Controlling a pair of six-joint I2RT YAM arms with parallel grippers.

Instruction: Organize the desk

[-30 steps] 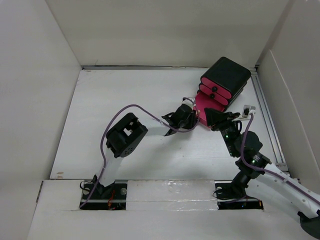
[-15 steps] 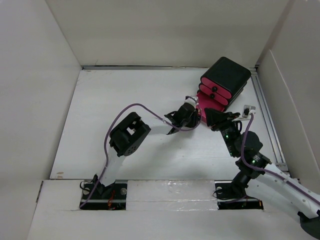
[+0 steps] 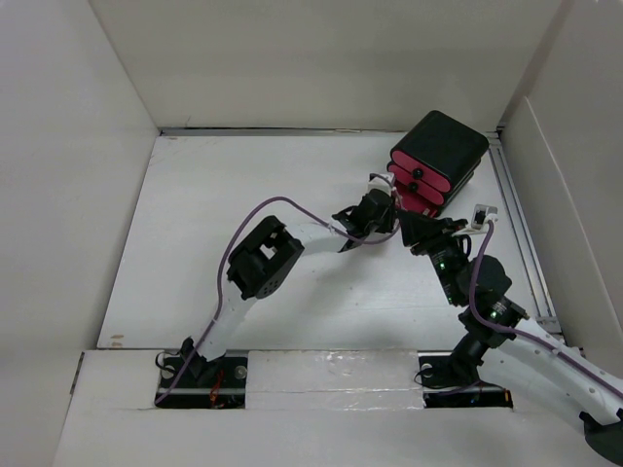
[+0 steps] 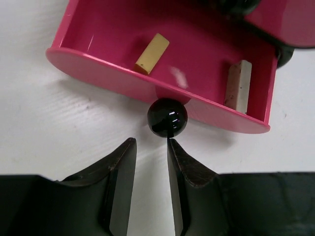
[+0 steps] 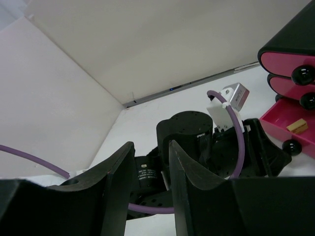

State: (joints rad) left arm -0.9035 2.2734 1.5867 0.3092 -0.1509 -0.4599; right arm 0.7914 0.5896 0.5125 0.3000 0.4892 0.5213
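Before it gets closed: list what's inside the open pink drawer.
A yellow block and a pale stick lie apart in the drawer. Its rear, under the black box, is hidden.

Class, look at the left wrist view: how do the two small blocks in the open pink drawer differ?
Colour: the tan block is yellowish, the pale block off-white and speckled. Pose: the tan block lies slanted near the middle of the open pink drawer; the pale block lies close along one end wall. Shared: both are small oblong pieces lying inside that drawer.
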